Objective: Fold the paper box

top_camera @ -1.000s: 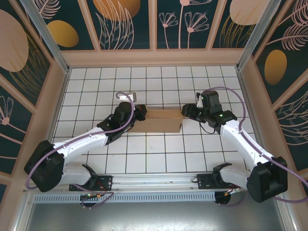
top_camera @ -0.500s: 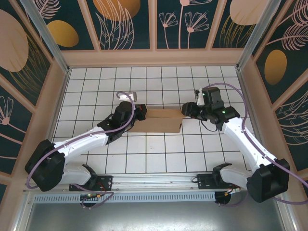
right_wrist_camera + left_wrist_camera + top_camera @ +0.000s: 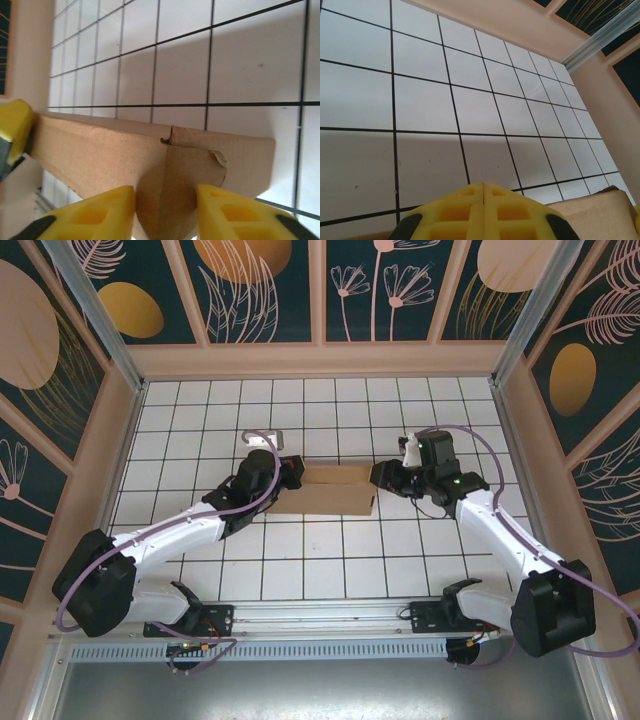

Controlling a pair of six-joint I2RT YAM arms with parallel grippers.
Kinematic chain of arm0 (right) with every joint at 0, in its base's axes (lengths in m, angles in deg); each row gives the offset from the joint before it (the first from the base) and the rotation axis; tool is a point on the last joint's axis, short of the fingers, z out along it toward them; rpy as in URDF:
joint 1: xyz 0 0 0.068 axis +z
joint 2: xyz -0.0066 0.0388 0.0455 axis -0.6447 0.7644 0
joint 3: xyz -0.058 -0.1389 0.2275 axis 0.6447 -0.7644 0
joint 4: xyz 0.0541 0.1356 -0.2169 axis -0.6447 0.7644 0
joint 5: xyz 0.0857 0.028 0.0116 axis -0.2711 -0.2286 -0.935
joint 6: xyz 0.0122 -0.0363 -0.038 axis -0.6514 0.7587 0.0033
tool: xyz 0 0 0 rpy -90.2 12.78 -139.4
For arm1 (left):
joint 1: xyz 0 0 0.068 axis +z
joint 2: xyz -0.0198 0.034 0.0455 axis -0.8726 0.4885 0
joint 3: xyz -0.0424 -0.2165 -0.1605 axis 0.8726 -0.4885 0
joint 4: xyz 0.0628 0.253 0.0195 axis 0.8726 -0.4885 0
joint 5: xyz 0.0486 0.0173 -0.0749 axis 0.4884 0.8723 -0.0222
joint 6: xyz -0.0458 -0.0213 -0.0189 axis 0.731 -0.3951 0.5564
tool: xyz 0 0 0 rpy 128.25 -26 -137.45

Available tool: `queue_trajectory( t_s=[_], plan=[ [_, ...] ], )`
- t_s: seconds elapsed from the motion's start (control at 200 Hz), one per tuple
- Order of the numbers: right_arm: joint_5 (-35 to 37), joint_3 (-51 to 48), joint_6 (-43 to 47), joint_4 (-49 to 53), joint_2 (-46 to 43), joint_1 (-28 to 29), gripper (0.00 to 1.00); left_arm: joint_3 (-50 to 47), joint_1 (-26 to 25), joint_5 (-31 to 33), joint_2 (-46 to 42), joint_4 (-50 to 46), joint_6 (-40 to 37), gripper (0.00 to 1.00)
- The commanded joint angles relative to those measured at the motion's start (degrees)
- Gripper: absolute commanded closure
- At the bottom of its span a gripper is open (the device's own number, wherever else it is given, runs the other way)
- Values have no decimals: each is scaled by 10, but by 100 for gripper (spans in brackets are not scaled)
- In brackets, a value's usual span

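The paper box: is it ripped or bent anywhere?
Yes, a little. On the paper box, the flap between the right gripper's jaws has a curled, ragged edge, and there's a small torn notch where it meets the long side.

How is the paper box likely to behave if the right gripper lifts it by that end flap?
Probably floppy: the paper box is thin cardboard, and the end flap between the fingers of the right gripper looks creased and ragged. It is likely light, so a push may just slide it across the smooth tiled table. Standing tall, it could tip.
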Motion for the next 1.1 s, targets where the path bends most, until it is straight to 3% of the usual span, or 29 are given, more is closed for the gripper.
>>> queue_trajectory(
  t_s=[0.0,0.18,0.31,0.485,0.631,0.816,1.091],
  plan=[
    [-92,-38,-44,-61,4,7,71,-10,-5,-32,26,-47,-8,100],
    [-134,-74,-78,-104,0,-12,77,-10,-5,-40,32,-44,-8,100],
    [-174,-90,-101,-144,-13,-40,69,-6,-5,-39,36,-50,-6,100],
    [70,30,33,23,-51,0,63,-4,-5,-36,35,-56,-4,100],
    [251,82,118,46,-50,111,66,-1,-5,-41,34,-56,-2,100],
    [316,91,143,-1,-1,211,79,6,-5,-54,42,-58,-1,100],
    [348,60,134,-52,44,245,84,11,-5,-61,35,-63,4,100]
  ],
)
